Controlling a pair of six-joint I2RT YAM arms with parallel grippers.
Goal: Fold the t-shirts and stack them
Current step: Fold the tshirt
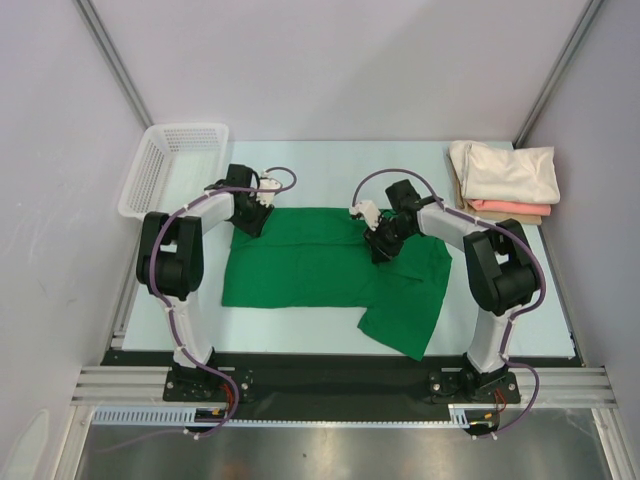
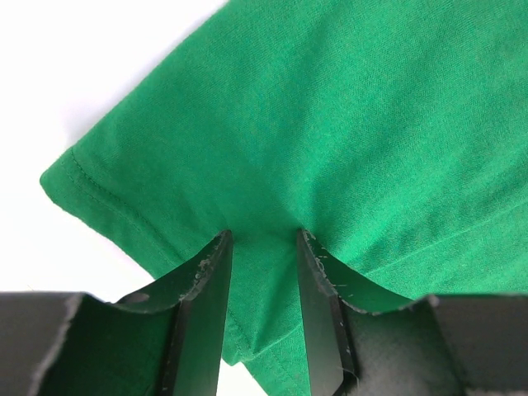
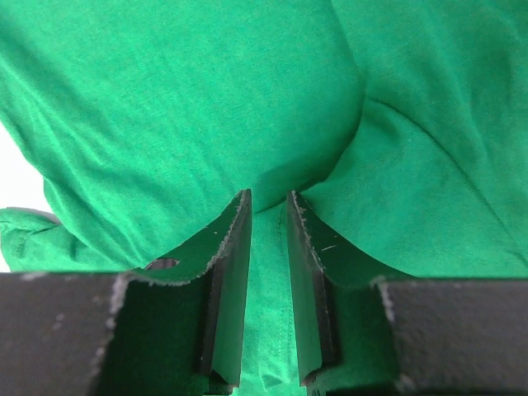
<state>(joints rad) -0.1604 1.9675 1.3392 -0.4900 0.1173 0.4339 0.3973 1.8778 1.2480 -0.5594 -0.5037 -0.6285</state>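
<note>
The bright green t-shirt [image 1: 300, 265] lies spread across the middle of the table, with one part trailing toward the front right. My left gripper [image 1: 252, 215] is at its far left corner, and in the left wrist view the jaws [image 2: 264, 239] stand part open at the hemmed corner of the green cloth [image 2: 330, 124]. My right gripper [image 1: 380, 245] is on the shirt's far right part; its fingers [image 3: 268, 202] stand close together with a fold of green cloth [image 3: 165, 99] between them. A folded cream t-shirt [image 1: 505, 172] rests on a salmon-pink one [image 1: 510, 207] at the back right.
A white plastic mesh basket [image 1: 165, 165] stands at the back left, just beyond the left arm. Grey walls close in the table on three sides. The pale table top [image 1: 320, 160] shows behind the green shirt.
</note>
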